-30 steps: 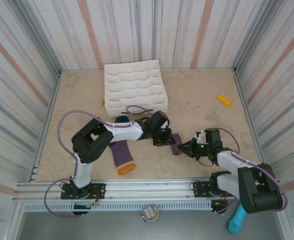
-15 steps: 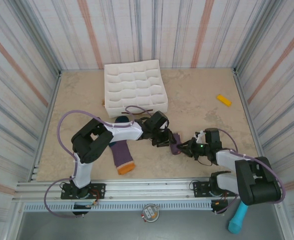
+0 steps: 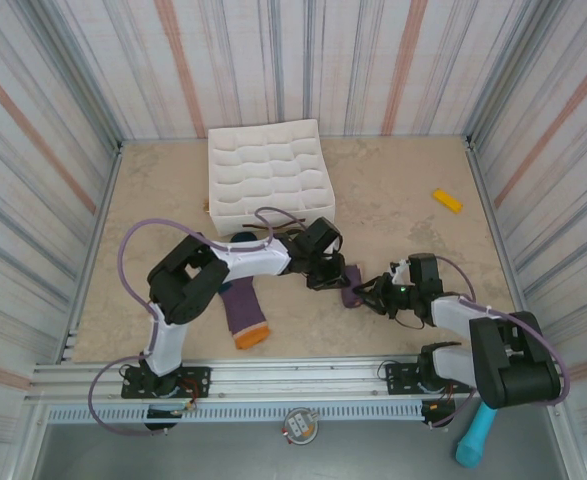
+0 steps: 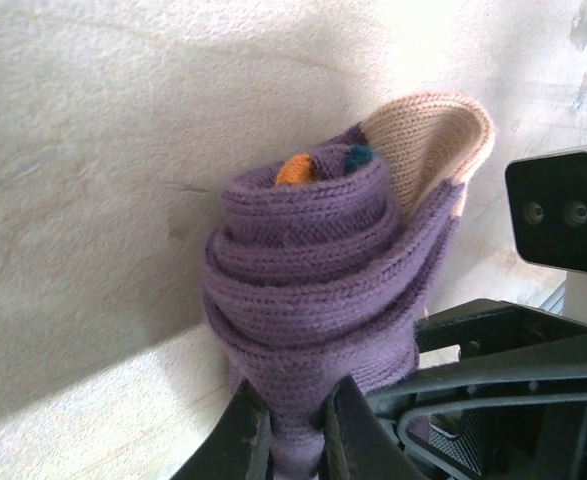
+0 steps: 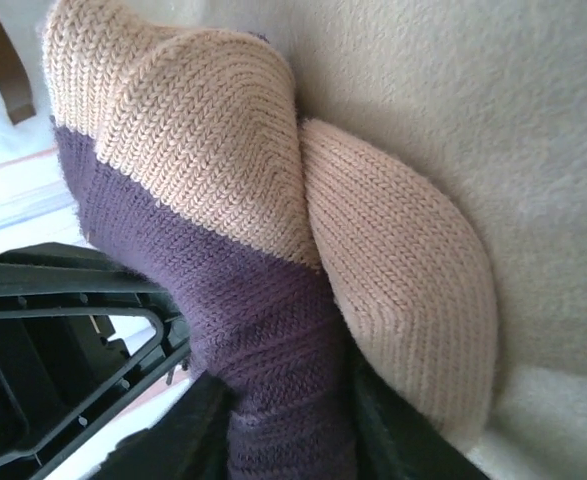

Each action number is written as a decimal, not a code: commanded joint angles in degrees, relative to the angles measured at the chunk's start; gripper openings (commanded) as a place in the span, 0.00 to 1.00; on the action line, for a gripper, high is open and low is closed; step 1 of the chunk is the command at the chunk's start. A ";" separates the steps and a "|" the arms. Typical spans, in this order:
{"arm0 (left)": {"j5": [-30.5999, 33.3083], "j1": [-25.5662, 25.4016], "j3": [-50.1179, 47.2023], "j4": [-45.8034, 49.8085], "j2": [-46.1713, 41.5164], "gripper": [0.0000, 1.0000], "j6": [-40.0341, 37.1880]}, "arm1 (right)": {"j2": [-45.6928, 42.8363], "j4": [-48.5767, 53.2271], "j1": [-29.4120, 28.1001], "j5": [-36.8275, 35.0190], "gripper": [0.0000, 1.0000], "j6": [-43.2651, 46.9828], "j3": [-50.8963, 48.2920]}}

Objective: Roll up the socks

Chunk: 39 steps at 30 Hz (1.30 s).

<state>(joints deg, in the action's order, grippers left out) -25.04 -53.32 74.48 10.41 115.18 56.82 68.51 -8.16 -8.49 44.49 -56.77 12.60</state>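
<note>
One of the socks (image 3: 351,288) is rolled into a tight purple bundle at mid-table, between my two grippers. The left wrist view shows its coiled end (image 4: 318,270), with orange and teal at the core and a beige cuff flap. My left gripper (image 3: 329,276) (image 4: 293,432) is shut on the roll's lower fold. My right gripper (image 3: 370,294) (image 5: 288,440) is opening around the purple part from the opposite side, below the beige cuff (image 5: 223,150). The other sock (image 3: 240,308) lies flat to the left, partly under the left arm, with its orange toe towards the near edge.
A white compartmented tray (image 3: 270,180) stands behind the left arm. A small yellow piece (image 3: 447,201) lies at the right back. Striped walls enclose the table on three sides. A teal object (image 3: 473,436) sits beyond the near rail at the right.
My left gripper's jaws tightened on the roll. The right gripper edged slightly left against the roll. The flat sock has not moved.
</note>
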 commanded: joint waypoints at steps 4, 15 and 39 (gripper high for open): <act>-0.31 0.06 1.61 8.17 2.57 0.00 -4.02 | -5.10 14.66 0.14 -3.84 0.53 4.85 4.19; 0.50 0.32 4.11 13.19 2.48 0.00 -11.12 | -7.22 30.86 0.05 -9.55 0.78 14.45 12.74; 0.20 0.50 6.88 16.84 4.14 0.00 -11.29 | 2.15 27.01 -15.01 -22.77 0.81 17.11 14.65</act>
<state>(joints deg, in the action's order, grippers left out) -25.41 -52.45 81.25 25.10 116.81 46.06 69.60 17.39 -22.00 25.17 -41.04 28.03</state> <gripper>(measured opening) 0.125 0.814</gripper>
